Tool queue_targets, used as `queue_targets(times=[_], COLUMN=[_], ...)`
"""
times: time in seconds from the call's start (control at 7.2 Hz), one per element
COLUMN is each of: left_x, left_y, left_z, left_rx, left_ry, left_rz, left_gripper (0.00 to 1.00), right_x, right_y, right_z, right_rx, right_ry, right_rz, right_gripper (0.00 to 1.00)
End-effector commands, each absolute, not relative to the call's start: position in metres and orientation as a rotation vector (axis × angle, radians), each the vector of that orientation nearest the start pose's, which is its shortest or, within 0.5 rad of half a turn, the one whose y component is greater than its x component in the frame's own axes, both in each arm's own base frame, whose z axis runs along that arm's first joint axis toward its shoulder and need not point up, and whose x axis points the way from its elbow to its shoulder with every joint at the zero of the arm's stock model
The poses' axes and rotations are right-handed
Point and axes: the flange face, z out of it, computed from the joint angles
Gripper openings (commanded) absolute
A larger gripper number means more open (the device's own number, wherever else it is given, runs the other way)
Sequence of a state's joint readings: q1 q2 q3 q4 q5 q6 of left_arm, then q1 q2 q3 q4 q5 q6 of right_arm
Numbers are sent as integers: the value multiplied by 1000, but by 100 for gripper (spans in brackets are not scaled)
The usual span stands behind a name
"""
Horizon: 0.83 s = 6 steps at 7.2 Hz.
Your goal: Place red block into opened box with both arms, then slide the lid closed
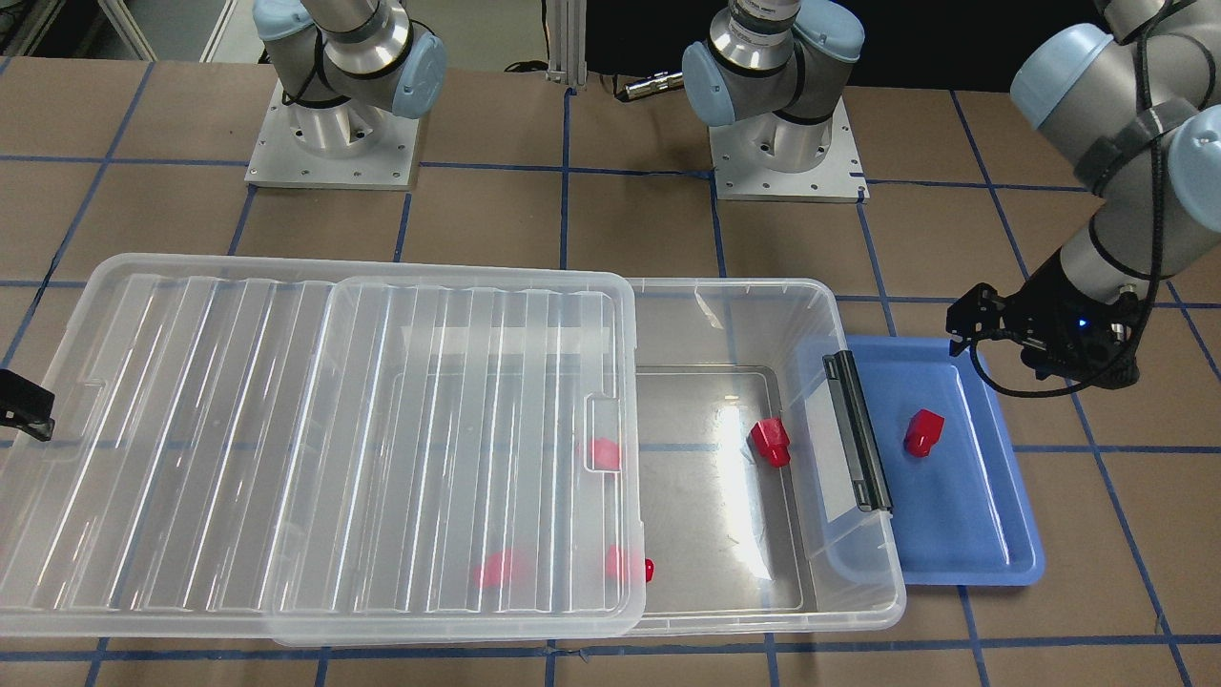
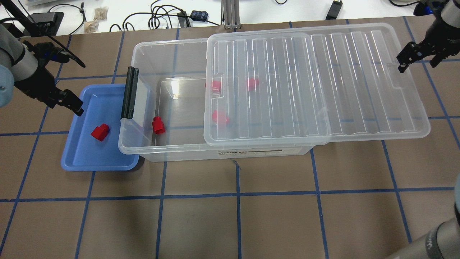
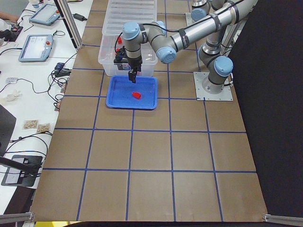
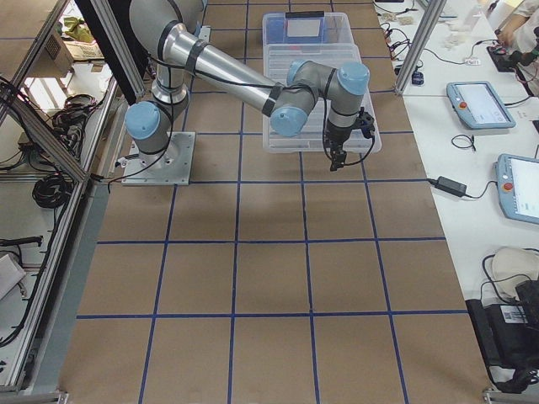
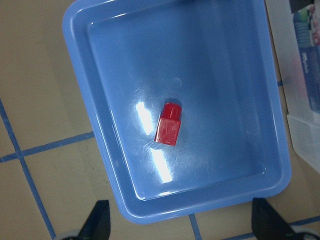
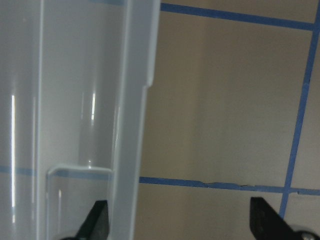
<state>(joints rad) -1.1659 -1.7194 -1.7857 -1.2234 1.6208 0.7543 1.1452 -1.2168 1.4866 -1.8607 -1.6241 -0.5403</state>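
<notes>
Step in hand, as we judge it: pick up the red block (image 5: 168, 124), which lies flat in the blue tray (image 2: 72, 158) just beside the box's (image 2: 187, 153) latch end. The left gripper (image 5: 182, 225) hangs above the tray, pointing down, jaws wide apart, holding nothing. In its wrist view the block sits ahead of the finger line. We would shift forward until it is centred, then drop straight and pinch across the boxy head's flat sides, clear of the tray wall.

The lid (image 2: 323, 72) covers the box's end away from the latch. Four other blocks (image 2: 158, 126) lie inside. The right gripper (image 6: 180, 222) sits off that far end by the lid's recess, pointing down, jaws wide, empty.
</notes>
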Motion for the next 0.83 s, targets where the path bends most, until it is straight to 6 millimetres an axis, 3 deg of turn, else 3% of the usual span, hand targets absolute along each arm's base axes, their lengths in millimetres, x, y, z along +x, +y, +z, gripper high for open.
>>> queue_targets(times=[0.0,0.28,0.56,0.69], left_x=[90,92,96,111], left_y=[-537,-547,-551,-550], left_z=[301,273,249,235], left_rx=[712,748,829,848], left_ry=[3037,3072,3064,3066], left_rz=[86,98,133,144], left_gripper=[100,100,100,100], right_x=[-143,-139,-107,-84], right_y=[-625,-625,-628,-614], right_z=[363,372,431,470], right_rx=[-180,-173,-229,-229], right_ry=[3197,3195,3206,3204], right_rz=[1,-29,-154,-165], right_gripper=[100,100,100,100])
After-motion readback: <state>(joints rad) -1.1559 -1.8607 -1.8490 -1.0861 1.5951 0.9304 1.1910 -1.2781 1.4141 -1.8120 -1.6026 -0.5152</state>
